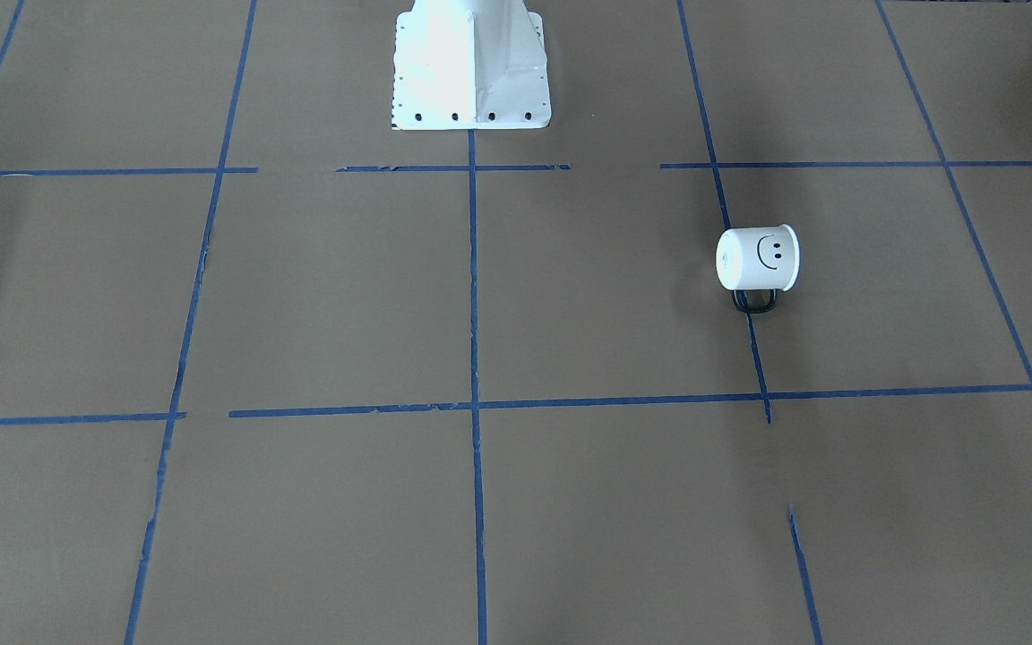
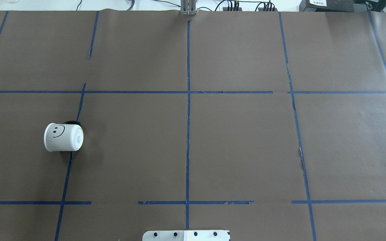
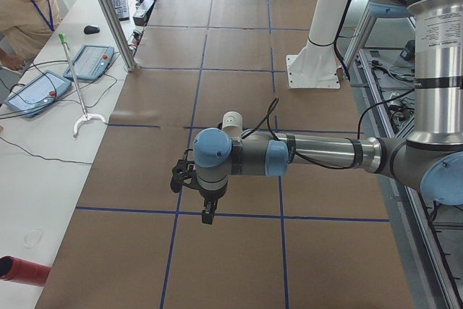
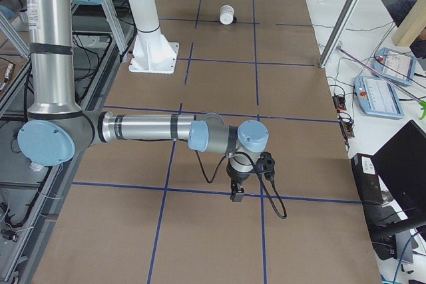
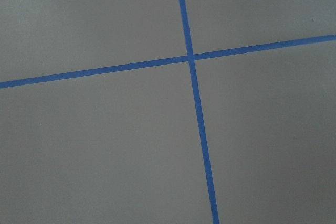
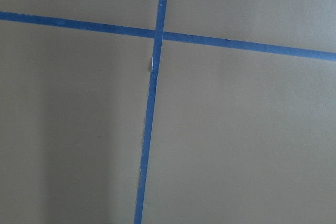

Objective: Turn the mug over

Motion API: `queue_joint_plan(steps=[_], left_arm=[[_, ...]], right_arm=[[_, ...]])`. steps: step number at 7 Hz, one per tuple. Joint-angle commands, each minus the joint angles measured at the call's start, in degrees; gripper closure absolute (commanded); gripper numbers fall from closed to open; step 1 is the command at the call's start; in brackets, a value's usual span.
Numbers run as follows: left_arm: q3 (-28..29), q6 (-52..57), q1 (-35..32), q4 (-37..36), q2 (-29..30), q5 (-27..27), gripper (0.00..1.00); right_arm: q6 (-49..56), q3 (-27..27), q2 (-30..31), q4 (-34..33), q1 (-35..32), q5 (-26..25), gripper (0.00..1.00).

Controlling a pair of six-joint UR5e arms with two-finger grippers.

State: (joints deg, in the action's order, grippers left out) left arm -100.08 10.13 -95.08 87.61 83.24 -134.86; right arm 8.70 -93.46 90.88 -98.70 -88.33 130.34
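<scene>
Small white cylindrical mug with black smiley (image 2: pixel 63 137) lies on its side over a blue tape line (image 2: pixel 66 174), left half of brown paper-covered table (image 2: pixel 129 150). My left pincer (image 3: pixel 207 216) and right pincer (image 4: pixel 236 195) hang well apart from it; open or closed, can't tell.

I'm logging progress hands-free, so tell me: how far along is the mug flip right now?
Done: nothing yet. The mug lies on its side on the table, untouched. In hand: nothing; the left gripper and right gripper hang above the table away from it, and neither wrist view shows the mug. Left: reaching, grasping and flipping it.
</scene>
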Motion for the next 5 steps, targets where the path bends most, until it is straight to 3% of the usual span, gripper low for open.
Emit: queue_joint_plan(steps=[1, 4, 5], left_arm=[[-0.5, 0.1, -1.8, 0.2, -2.3, -0.1, 0.00], [-0.1, -0.5, -1.9, 1.8, -2.5, -0.2, 0.00], [0.0, -0.9, -1.9, 2.5, -3.6, -3.5, 0.00]], right_arm=[[0.0, -0.1, 0.0, 0.0, 0.0, 0.0, 0.00], [0.0, 0.0, 0.0, 0.0, 0.0, 0.0, 0.00], [0.0, 0.0, 0.0, 0.0, 0.0, 0.0, 0.00]])
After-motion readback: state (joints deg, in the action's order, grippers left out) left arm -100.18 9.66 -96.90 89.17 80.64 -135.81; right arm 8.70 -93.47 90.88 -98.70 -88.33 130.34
